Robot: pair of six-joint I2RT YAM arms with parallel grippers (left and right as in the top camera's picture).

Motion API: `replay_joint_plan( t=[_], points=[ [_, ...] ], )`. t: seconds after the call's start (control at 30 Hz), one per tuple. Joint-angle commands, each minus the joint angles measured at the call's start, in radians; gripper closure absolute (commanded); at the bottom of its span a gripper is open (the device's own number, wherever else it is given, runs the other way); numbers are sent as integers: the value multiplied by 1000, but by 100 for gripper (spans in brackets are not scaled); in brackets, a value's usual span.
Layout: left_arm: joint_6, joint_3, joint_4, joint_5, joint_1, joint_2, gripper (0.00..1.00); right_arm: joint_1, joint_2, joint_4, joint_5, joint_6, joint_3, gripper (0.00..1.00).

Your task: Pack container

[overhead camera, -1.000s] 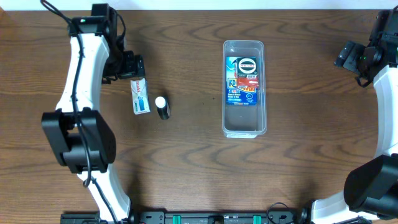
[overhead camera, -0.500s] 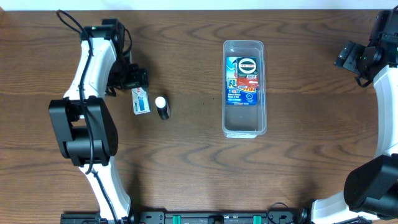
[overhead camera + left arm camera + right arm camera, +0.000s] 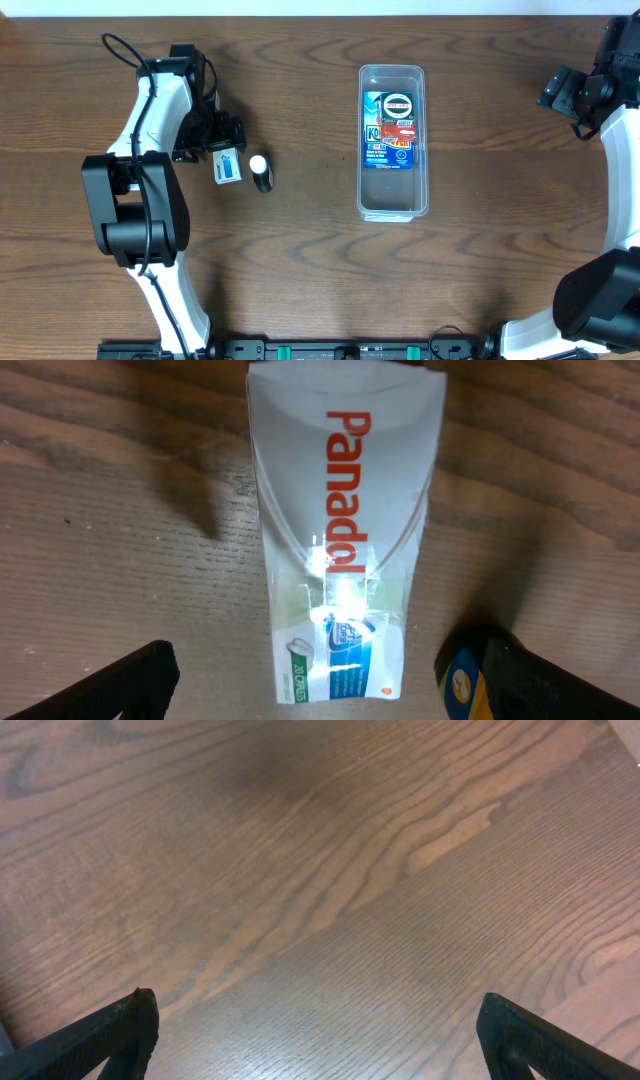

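Note:
The clear container point(image 3: 393, 200) lies lengthwise at centre right with a blue and red packet point(image 3: 390, 127) flat inside. A white and blue Panadol box point(image 3: 227, 167) lies on the table at the left, with a small black bottle with a white cap point(image 3: 261, 173) beside it. My left gripper point(image 3: 222, 140) is open, low over the box's far end; in the left wrist view the box point(image 3: 340, 530) lies between the spread fingers point(image 3: 120, 685). My right gripper point(image 3: 562, 92) is open and empty at the far right, over bare wood point(image 3: 320, 920).
The table's far edge runs along the top of the overhead view. The left arm point(image 3: 150, 110) curves over the table's left part, and the right arm point(image 3: 620, 160) runs along the right edge.
My left gripper has moved down and right along the Panadol box, covering more of its far end. The right arm, bottle and container have not moved.

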Motion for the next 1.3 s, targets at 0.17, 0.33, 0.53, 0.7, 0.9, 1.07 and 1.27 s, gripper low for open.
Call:
replay_joint_plan(
  t=[0.17,0.33,0.53,0.7,0.9,1.07,1.27],
  points=[
    [-82,-19,16,-58,-5,16,2,-6,9,-2,11,-12,0,1],
    [-80,-19,23,-80,-23,22,2,-6,9,-2,11,-12,0,1],
    [-82,-19,35,-97,-48,45,2,-6,9,-2,11,-12,0,1],
    [-97,-19,46,-97,-50,45,2,-6,9,-2,11,-12,0,1],
    [-97,-27,45,-96,-50,45,2,-6,9,-2,11,-12,0,1],
    [-96,-43,53,-96,-50,45,2,-6,9,-2,11,-12,0,1],
    [-92,-61,68,-97,-50,45,2,-6,9,-2,10,-12,0,1]
  ],
)
